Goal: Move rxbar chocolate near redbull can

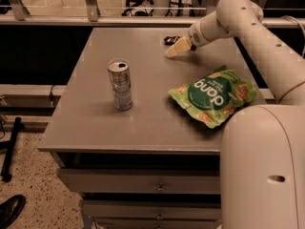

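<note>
The rxbar chocolate (170, 39) is a small flat black wrapper lying at the far side of the grey table (95, 128), partly hidden behind my gripper. My gripper (176, 48) hangs low over the table, just in front and to the right of the bar, its cream tip pointing down-left. The redbull can (120, 85) is a slim silver can standing upright at the left middle of the table, well apart from the bar and the gripper.
A large green snack bag (213, 95) lies on the right side of the table. My white arm (257, 37) arches over the table's right edge and my body (264, 171) fills the lower right. Drawers sit below the table front.
</note>
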`<act>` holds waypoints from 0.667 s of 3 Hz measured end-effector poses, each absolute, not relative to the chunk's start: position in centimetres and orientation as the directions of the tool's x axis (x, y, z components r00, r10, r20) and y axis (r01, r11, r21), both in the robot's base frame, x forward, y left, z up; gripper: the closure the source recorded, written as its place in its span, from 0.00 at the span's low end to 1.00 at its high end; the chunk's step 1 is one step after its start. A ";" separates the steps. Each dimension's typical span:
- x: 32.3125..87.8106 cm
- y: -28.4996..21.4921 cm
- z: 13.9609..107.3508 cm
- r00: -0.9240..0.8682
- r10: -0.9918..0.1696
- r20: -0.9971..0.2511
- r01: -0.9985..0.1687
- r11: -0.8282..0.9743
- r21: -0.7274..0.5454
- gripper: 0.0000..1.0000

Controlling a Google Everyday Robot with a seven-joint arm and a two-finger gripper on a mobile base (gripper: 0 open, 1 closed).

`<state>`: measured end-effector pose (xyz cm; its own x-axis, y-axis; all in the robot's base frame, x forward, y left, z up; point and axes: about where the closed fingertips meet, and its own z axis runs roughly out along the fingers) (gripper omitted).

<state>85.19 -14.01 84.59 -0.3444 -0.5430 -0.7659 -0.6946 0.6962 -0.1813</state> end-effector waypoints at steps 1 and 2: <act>85.7 -14.8 84.4 -0.366 -0.509 -0.779 -0.677 0.720 -0.152 0.38; 85.6 -15.1 84.8 -0.367 -0.485 -0.794 -0.675 0.726 -0.130 0.61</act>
